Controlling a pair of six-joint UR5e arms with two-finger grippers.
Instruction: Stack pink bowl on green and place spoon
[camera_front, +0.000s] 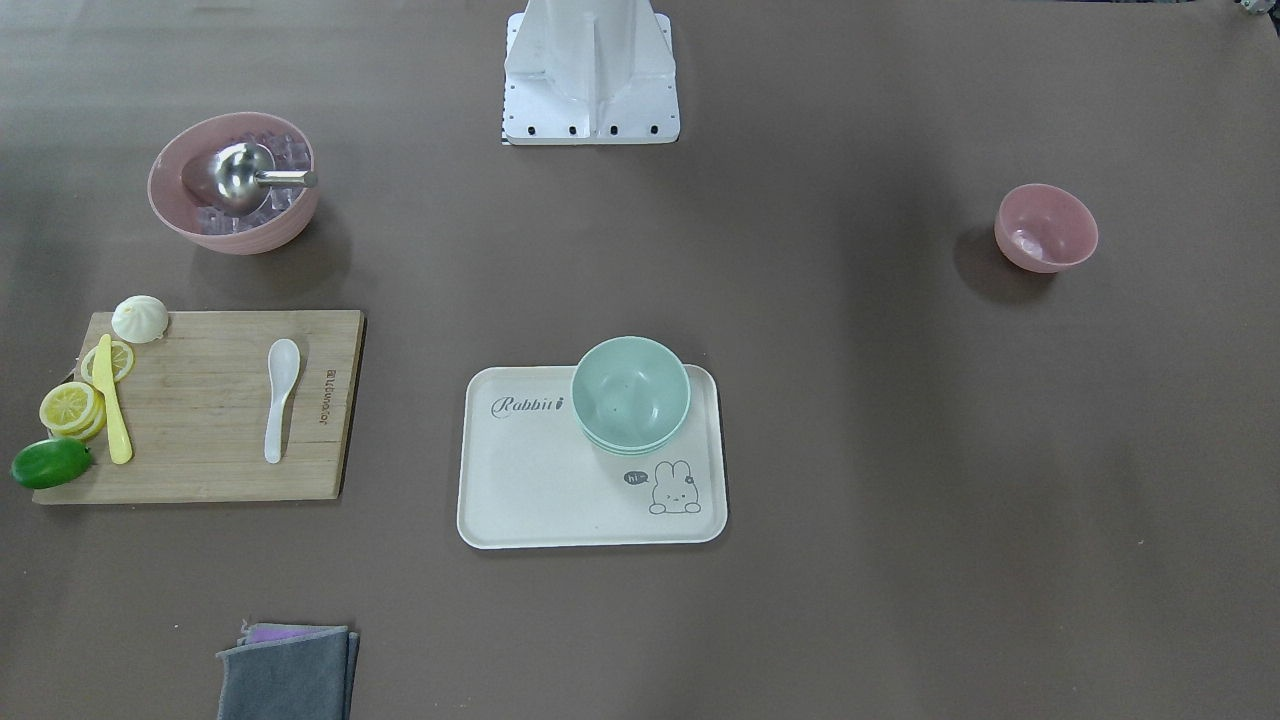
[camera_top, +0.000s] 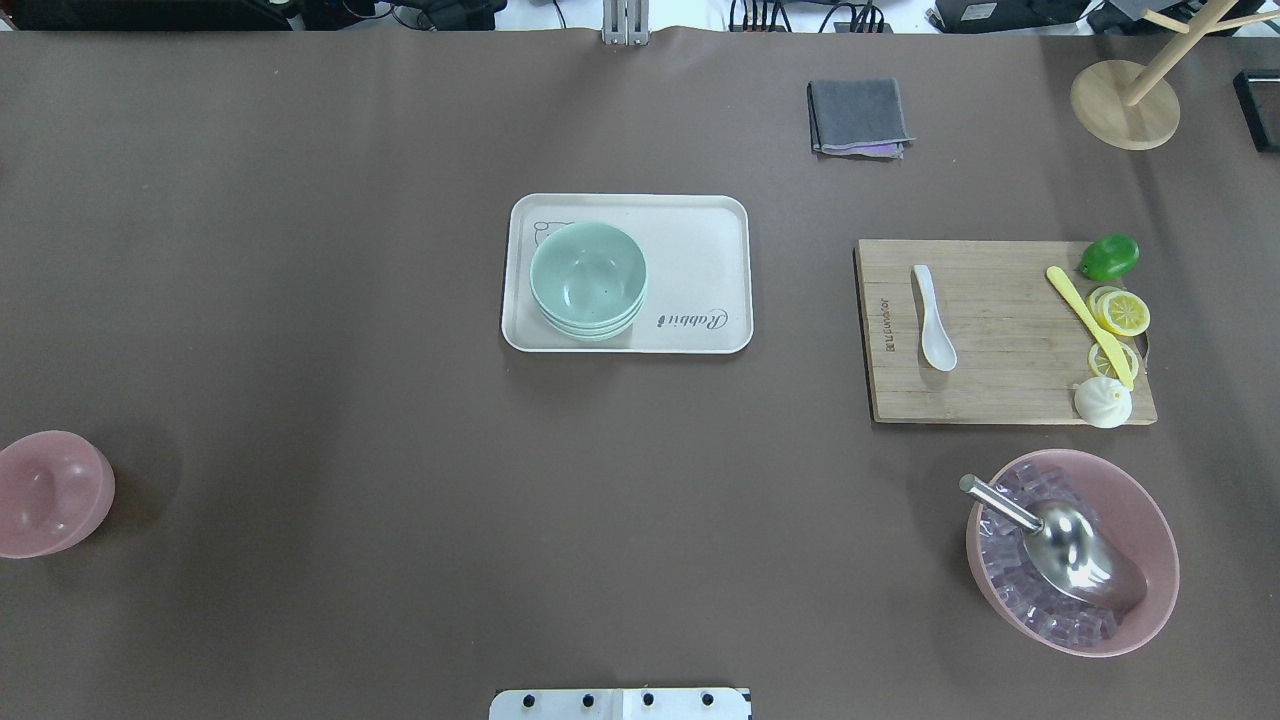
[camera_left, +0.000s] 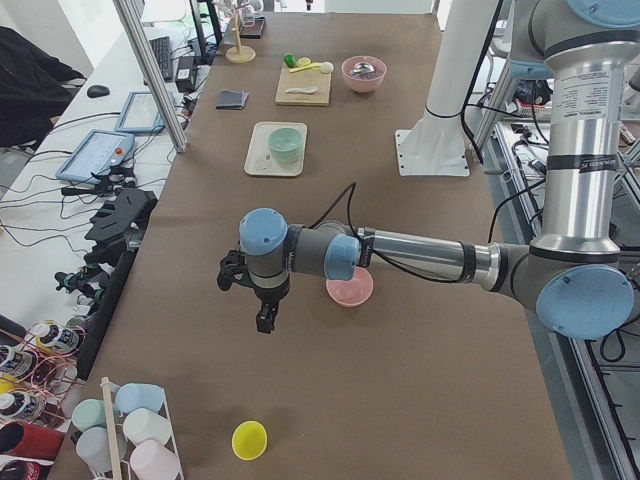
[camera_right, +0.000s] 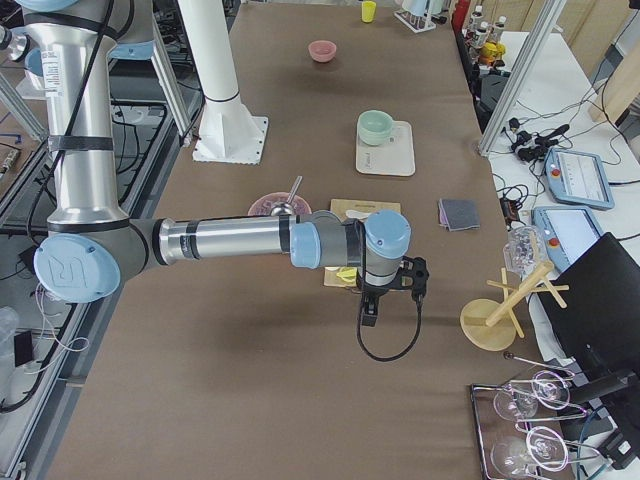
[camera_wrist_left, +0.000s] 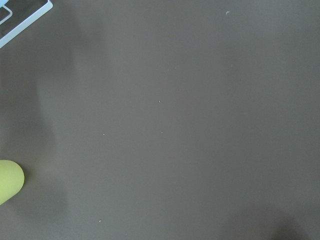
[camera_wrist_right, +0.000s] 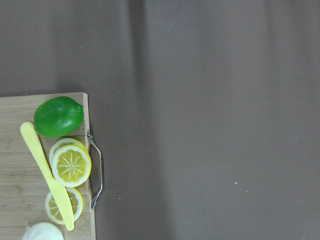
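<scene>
A small pink bowl (camera_top: 50, 493) stands empty on the right in the front view (camera_front: 1046, 228). Stacked green bowls (camera_top: 588, 278) sit on a cream tray (camera_top: 700, 250) mid-table. A white spoon (camera_top: 934, 318) lies on a wooden cutting board (camera_top: 1000, 390). My left gripper (camera_left: 265, 320) hangs above the table beside the pink bowl (camera_left: 349, 289), only in the exterior left view; I cannot tell if it is open. My right gripper (camera_right: 368, 315) hangs just past the board's end, only in the exterior right view; I cannot tell its state.
A large pink bowl (camera_top: 1072, 565) holds ice cubes and a metal scoop. A lime (camera_top: 1109, 257), lemon slices, a yellow knife and a bun lie on the board. A grey cloth (camera_top: 858, 117) and a wooden stand (camera_top: 1125, 105) are at the far side.
</scene>
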